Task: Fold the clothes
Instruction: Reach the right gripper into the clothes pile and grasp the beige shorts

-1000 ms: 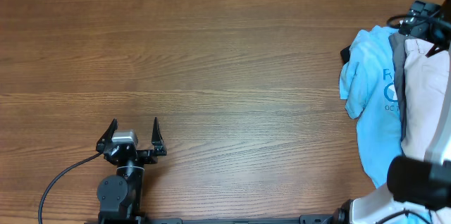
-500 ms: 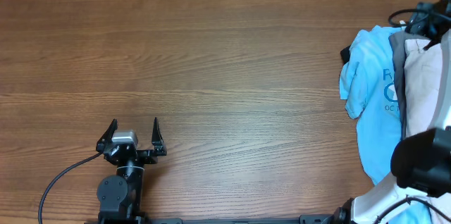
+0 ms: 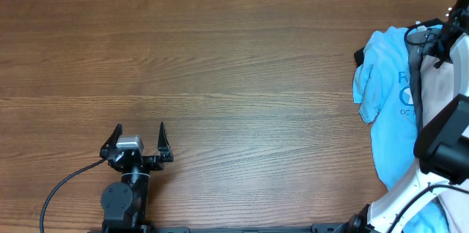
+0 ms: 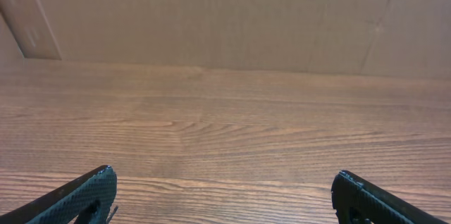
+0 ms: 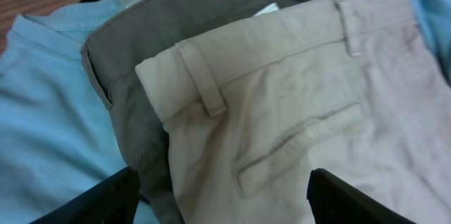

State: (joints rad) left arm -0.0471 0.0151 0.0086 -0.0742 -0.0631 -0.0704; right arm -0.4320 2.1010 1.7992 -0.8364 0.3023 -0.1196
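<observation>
At far right of overhead: khaki shorts (image 3: 437,92) topmost on a pile, over grey garment (image 3: 413,85) and light blue T-shirt (image 3: 377,97), partly hidden by right arm (image 3: 443,145). Pile hard against the table (image 3: 220,57) edge, so it could slide off whole if tugged outward. Safer dragged left onto bare wood. Parked well apart, left gripper (image 3: 140,126), fingers spread, nothing in them, too far off to pin the lower layers.

From left wrist: only wood grain and cardboard backdrop (image 4: 211,13) ahead. Nothing in the way, no clothes within reach.

From right wrist: right gripper (image 5: 222,178) just above the shorts, near the waistband, fingers (image 5: 106,199) apart, nothing pinched yet. Belt loop (image 5: 204,86) and back pocket (image 5: 296,146) facing up. Main hazard: grey garment's edge poking out just beside the waistband and running under it. Deep pinch likely to take both, maybe the T-shirt too. Shallow pinch may lift one layer only and twist the shorts. Small white label (image 5: 266,9) at top, owner unclear.
</observation>
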